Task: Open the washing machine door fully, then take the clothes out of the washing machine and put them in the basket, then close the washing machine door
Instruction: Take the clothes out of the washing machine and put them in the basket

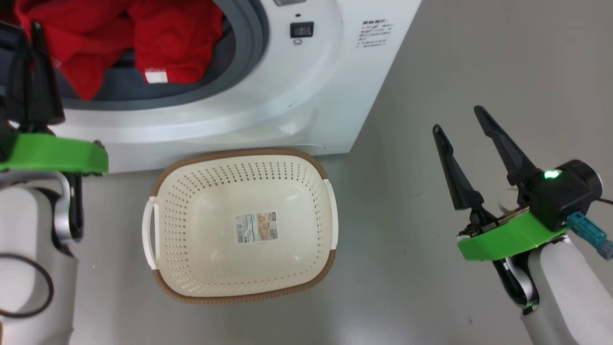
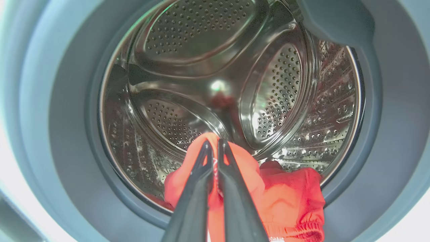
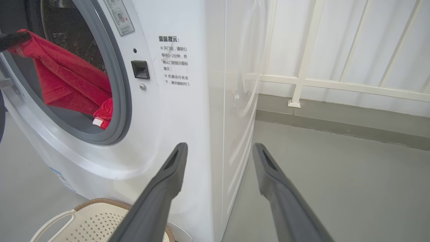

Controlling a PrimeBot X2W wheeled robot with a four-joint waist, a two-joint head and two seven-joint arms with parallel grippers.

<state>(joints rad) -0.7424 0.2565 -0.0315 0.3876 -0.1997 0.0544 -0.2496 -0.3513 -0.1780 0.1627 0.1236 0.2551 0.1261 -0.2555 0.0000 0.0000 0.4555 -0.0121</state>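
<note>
At the far left, the left end effector reaches into the mouth of the washing machine. Its two fingers are pinched almost together on a fold of the clothes. The red fabric bunches around the fingertips just above the lower lip of the grey rubber ring, and the perforated drum is behind it. More red cloth, with a small white label, spills over the lower edge of the opening.

The opening stands clear, so the first step seems done. The step in hand looks like taking the clothes out, with a grip already made.

Lower and towards the middle, the basket sits on the floor, right up against the front of the machine and below the opening. Nothing lies in it but its own label sticker.

At the right, the right end effector hangs over bare floor with its fingers spread wide, holding nothing, well apart from both basket and machine.

The next move probably calls for drawing the pinched garment out over the ring without letting it snag or slip. It then needs carrying down over the basket before the fingers part. The pile looks tangled, so a trailing piece may drag along or drop short onto the floor. Closing the washing machine door comes only once the drum is cleared.
</note>
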